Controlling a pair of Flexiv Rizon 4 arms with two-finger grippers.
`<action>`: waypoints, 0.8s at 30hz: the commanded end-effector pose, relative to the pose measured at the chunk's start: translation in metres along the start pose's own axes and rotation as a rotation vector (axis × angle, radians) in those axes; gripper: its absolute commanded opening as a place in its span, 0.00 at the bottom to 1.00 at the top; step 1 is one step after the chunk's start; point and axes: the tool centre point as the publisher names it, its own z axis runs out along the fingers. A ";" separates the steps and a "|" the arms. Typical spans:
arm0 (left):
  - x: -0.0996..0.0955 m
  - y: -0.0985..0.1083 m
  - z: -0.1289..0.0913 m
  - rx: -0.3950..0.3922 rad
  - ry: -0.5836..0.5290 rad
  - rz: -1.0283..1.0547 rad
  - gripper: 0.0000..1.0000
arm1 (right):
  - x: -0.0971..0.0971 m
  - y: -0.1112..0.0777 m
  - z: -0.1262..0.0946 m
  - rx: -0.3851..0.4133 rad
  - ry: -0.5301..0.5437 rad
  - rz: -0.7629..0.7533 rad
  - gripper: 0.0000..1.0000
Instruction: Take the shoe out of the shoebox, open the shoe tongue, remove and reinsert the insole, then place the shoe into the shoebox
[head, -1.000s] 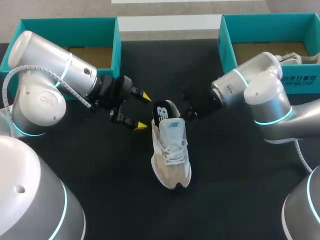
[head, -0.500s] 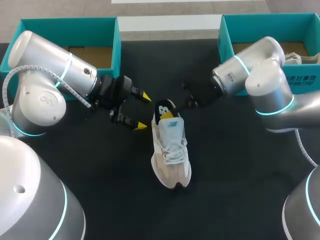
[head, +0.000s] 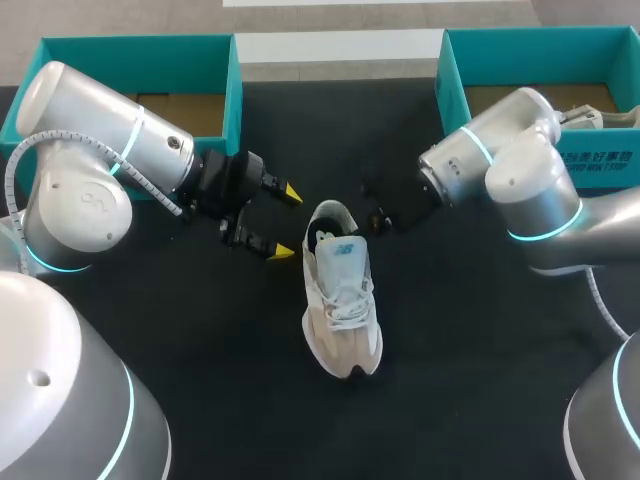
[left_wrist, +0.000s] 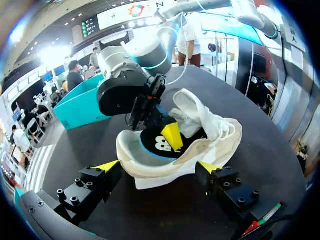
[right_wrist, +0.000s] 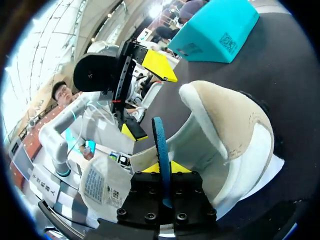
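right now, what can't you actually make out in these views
- Head view: the yellow tips of the right gripper, hidden by its own dark fingers and the collar of the shoe.
- All views: how far the insole reaches toward the toe; the upper covers it.
- Head view: a small part of the inside of the right shoebox, behind the right arm or cut off by the edge.

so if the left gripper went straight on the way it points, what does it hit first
Most likely the shoe: its heel end lies just ahead of the open left gripper, though depth is hard to judge.
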 end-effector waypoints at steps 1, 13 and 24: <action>0.000 0.000 0.000 -0.002 0.001 0.001 1.00 | 0.004 0.001 0.001 -0.010 -0.023 -0.012 0.26; 0.000 0.000 0.000 -0.002 0.001 0.001 1.00 | 0.025 0.029 -0.016 0.024 -0.089 -0.083 0.42; 0.000 0.000 0.000 -0.002 0.001 0.001 1.00 | 0.033 0.059 -0.037 0.036 -0.144 -0.177 0.46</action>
